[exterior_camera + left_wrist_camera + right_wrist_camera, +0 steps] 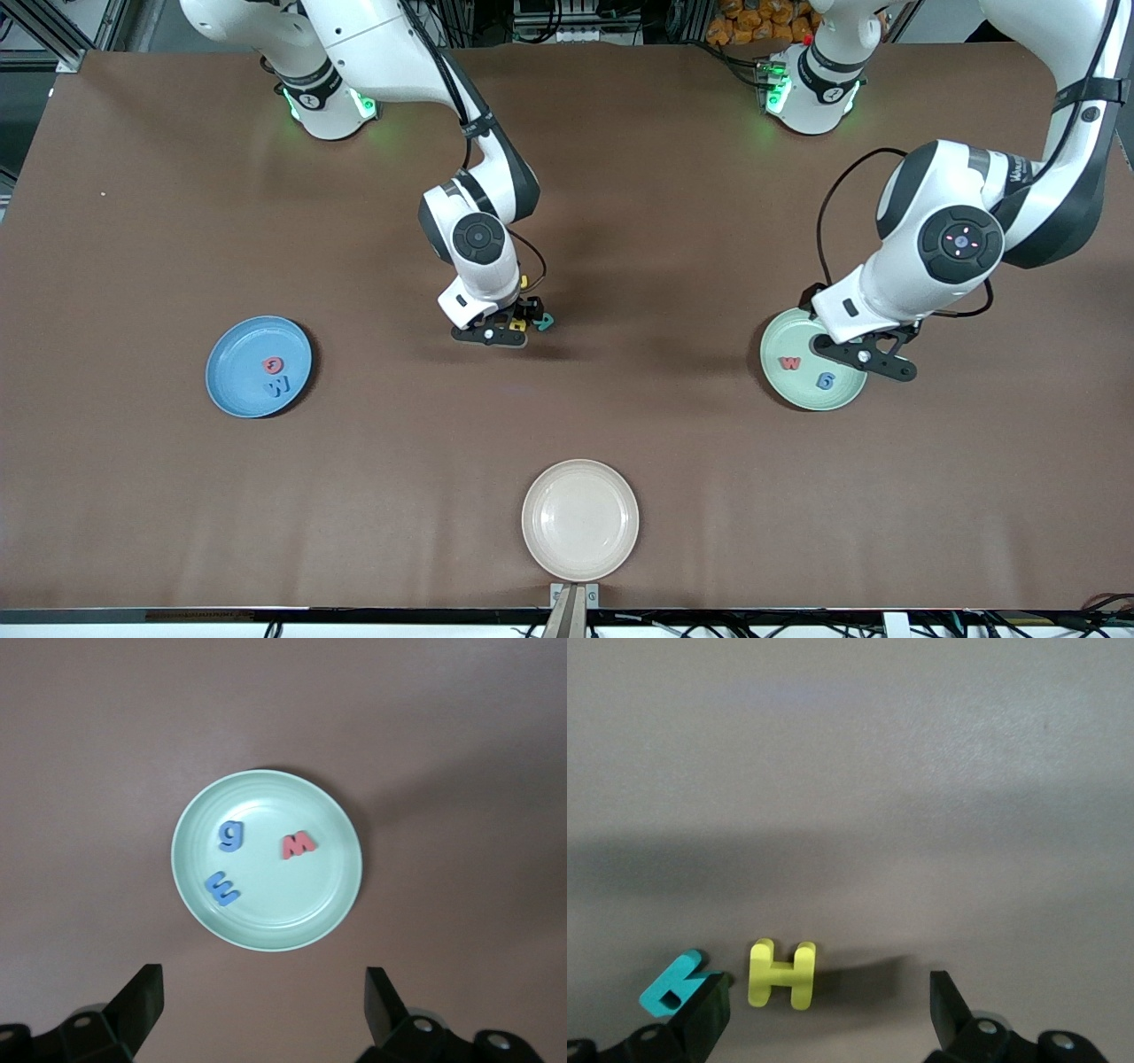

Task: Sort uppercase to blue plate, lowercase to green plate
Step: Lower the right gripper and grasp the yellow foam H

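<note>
The blue plate (237,390) holds the red Q (274,363) and a blue capital letter (279,385). The green plate (797,390) holds the red w (789,362) and the blue g (825,381). The left wrist view shows the green plate (266,921) with the g (231,835), the w (299,845) and the blue m (222,889). My left gripper (902,337) (261,1010) is open and empty, high beside that plate. My right gripper (524,319) (826,1014) is open, low over the yellow H (518,325) (782,973). The teal letter (543,322) (671,985) lies by one finger.
A beige plate (580,567) stands near the front camera at mid-table. A small yellow bit (524,282) shows beside the right wrist; I cannot tell what it is. Bare brown table lies between the plates.
</note>
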Motion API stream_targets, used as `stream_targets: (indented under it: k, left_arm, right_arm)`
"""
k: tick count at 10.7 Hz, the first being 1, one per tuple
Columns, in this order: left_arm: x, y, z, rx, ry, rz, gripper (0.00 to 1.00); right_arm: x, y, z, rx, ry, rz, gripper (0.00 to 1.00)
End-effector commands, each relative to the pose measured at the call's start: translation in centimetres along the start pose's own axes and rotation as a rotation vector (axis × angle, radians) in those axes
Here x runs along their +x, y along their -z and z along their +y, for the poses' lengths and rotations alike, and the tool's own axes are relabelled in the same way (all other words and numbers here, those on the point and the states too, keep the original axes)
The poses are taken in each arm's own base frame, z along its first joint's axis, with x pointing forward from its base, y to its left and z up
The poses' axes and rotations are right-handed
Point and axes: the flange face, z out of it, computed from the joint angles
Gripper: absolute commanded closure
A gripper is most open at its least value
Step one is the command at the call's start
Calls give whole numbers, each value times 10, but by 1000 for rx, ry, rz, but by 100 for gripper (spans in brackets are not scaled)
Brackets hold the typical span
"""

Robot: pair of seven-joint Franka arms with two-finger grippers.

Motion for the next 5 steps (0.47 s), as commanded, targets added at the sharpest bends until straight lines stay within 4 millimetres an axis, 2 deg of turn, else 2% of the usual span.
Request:
stream_targets:
  k: [1, 5]
  left_arm:
    - [-6, 13, -3, -18, -14, 3, 0]
    - [-6, 13, -3, -19, -15, 4, 0]
  right_arm:
    - [-9, -2, -2, -6, -20, 14, 0]
    - [-7, -13, -1, -16, -19, 36, 0]
